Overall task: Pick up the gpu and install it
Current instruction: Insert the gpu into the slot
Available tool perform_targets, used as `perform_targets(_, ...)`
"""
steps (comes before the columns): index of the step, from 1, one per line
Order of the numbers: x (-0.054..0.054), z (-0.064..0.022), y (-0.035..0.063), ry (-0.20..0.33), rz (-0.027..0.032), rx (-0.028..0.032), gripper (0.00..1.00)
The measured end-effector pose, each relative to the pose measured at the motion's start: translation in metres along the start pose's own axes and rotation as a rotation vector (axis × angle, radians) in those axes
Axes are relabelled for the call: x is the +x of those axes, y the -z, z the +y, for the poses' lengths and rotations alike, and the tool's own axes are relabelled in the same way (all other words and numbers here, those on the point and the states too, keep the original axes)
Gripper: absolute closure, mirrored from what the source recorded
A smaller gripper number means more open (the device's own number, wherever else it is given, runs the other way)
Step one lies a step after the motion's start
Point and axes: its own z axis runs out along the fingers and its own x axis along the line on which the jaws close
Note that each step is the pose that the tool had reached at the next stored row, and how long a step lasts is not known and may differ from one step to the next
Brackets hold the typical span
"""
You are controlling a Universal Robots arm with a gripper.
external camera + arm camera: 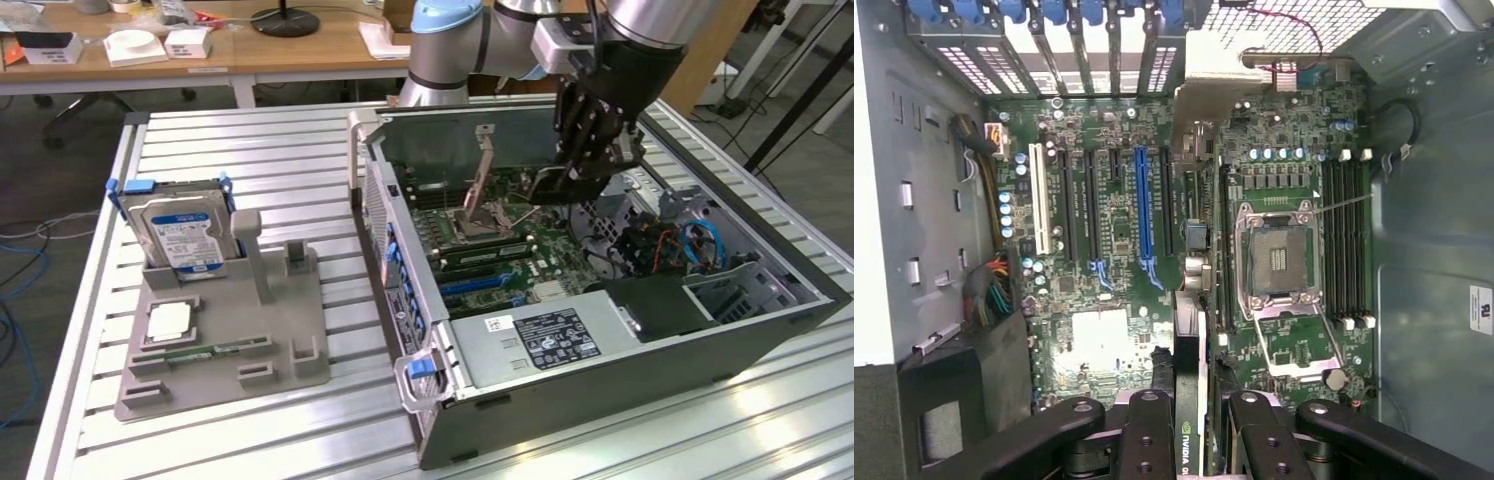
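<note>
Your work sits on one slatted aluminium counter (240, 150). Beyond it, on the far side of the room, stand wooden desks (307, 50) carrying a round black stand base (284, 22).

On the counter you have one open computer case (747, 330) lying on its side toward the exterior view's right. One grey fixture tray (267, 330) lies well apart from it on the exterior view's left.

The tray carries three parts:
- One hard drive (184, 238) with a blue-white label, standing upright at the far end.
- One square processor chip (168, 320), lying flat nearer.
- One narrow green memory stick (200, 352), just beside the chip on its near side.

Inside the case you can see one motherboard (1114, 330), one processor socket (1282, 260) with its cover raised, and one power supply (561, 340) with a black label at the near end.

The hand (574, 180) hangs over the far half of the open case, clamped on the one gpu (1191, 440). In the wrist view the card sits edge-on between the two fingers (1151, 430), held above the motherboard.
</note>
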Motion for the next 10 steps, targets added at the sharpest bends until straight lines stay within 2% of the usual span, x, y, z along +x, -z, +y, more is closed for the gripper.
perform_targets(10, 0.0032, -0.0002, -0.0048, 0.0, 0.0001, 0.0, 0.74)
